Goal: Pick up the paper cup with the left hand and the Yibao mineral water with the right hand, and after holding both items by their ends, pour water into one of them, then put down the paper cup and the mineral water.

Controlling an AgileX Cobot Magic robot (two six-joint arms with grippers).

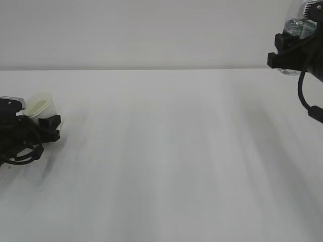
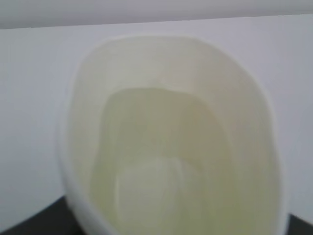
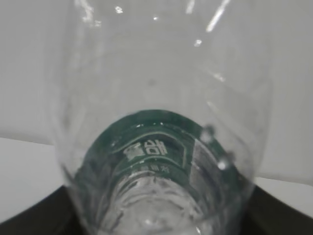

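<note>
The paper cup was held low over the table by the left hand, closed around it. The Yibao mineral water was gripped high above the table by the right hand.

From my right wrist camera I see the small clear ribbed plastic bottle of Yibao mineral water filling nearly the whole frame, reaching away from the fingers so that I look along its length. Its dark green label band with white print curves across the lower middle, close above the black gripper parts showing at both bottom corners. Beyond the bottle lies the pale white table surface, with a darker wall above it.
</note>
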